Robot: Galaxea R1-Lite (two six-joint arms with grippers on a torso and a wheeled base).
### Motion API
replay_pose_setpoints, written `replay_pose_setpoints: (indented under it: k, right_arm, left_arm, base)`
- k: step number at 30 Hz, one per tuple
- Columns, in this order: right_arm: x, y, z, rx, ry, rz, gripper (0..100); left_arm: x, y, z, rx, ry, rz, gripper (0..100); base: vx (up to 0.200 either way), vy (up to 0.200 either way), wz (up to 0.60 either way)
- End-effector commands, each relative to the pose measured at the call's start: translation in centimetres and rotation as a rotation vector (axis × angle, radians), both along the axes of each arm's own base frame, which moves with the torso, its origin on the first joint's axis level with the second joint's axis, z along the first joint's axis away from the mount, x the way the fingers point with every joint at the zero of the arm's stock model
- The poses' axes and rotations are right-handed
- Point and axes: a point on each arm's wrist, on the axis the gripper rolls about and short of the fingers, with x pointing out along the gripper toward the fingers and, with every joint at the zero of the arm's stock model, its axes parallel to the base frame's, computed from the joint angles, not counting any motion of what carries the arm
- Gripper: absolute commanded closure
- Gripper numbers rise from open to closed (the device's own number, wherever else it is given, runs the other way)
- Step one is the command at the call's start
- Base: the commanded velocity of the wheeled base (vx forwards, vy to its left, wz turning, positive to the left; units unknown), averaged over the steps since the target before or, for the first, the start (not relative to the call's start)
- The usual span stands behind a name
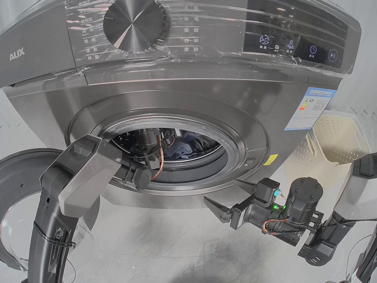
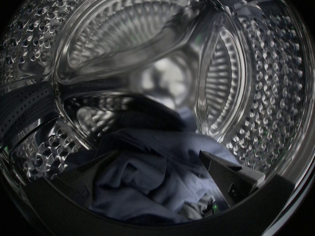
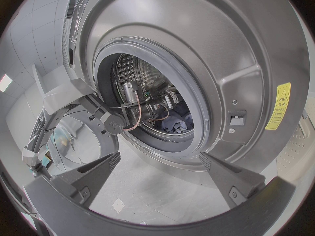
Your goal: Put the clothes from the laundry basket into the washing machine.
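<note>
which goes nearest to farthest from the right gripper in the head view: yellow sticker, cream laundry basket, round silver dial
1. Yellow sticker, just above and right of the right gripper.
2. Cream perforated laundry basket, farther right.
3. Round silver dial, high up, left.

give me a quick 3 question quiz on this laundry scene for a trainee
1. True or false: the right hand is holding a shirt.
2. Where is the left hand? A inside the drum; B in a drawer; C on a shelf.
3. What colour are the clothes lying in the drum?

Key
1. False: it is open and empty, outside the machine.
2. A
3. Blue
</note>
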Motion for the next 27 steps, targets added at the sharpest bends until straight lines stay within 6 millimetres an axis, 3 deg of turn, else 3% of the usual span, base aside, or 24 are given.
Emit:
replay_pose_setpoints:
  k: [1,7,12,14,15,17,18,19,20,22,24,26,27]
  right_arm:
    - [0.0,0.0,-0.1,-0.002,0.003,0.001,0]
    - [0.0,0.0,-0.1,-0.002,0.003,0.001,0]
    - [-0.3,-0.3,-0.4,-0.014,0.018,-0.001,0]
    - [-0.4,-0.4,-0.4,-0.018,0.022,-0.001,0]
    - [-0.8,-0.8,-0.5,-0.027,0.033,0.000,0]
    - [-1.0,-1.0,-0.6,-0.033,0.039,0.005,0]
    - [-1.8,-1.6,-0.5,-0.043,0.049,0.011,0]
    - [-1.8,-1.6,-0.5,-0.043,0.049,0.011,0]
    - [-2.4,-2.1,-0.5,-0.054,0.054,0.015,0]
    - [-2.6,-2.3,-0.4,-0.058,0.056,0.015,0]
    - [-3.2,-2.9,-0.1,-0.058,0.058,0.012,0]
    - [-3.3,-3.0,0.0,-0.056,0.058,0.010,0]
    - [-3.7,-3.4,0.4,-0.049,0.050,0.007,0]
  left_arm:
    - [-1.9,-0.4,0.4,0.043,0.033,-0.019,0]
    - [-4.6,-1.1,1.0,0.069,0.070,-0.072,0]
    - [-10.2,-1.5,-1.2,0.187,0.134,-0.189,0]
    - [-11.0,-1.5,-1.5,0.201,0.127,-0.213,0]
    - [-12.9,-1.4,-2.5,0.231,0.119,-0.268,0]
    - [-13.7,-1.4,-2.9,0.238,0.121,-0.287,0]
    - [-15.6,-1.3,-3.1,0.243,0.123,-0.319,0]
    - [-15.6,-1.3,-3.1,0.243,0.123,-0.319,0]
    - [-17.2,-0.9,-3.0,0.249,0.128,-0.335,0]
    - [-18.0,-0.7,-2.8,0.248,0.127,-0.341,0]
    - [-20.8,0.1,-1.7,0.241,0.119,-0.375,0]
    - [-21.5,0.3,-1.4,0.236,0.119,-0.381,0]
    - [-23.5,1.0,-1.1,0.238,0.124,-0.404,0]
  base:
    - [0.000,0.000,0.00]
    - [0.000,0.000,0.00]
    - [0.000,0.000,0.00]
    - [0.000,0.000,0.00]
    - [0.000,0.000,0.00]
    - [0.000,0.000,0.00]
    - [0.000,0.000,0.00]
    - [0.000,0.000,0.00]
    - [0.000,0.000,0.00]
    - [0.000,0.000,0.00]
    - [0.000,0.000,0.00]
    - [0.000,0.000,0.00]
    - [0.000,0.000,0.00]
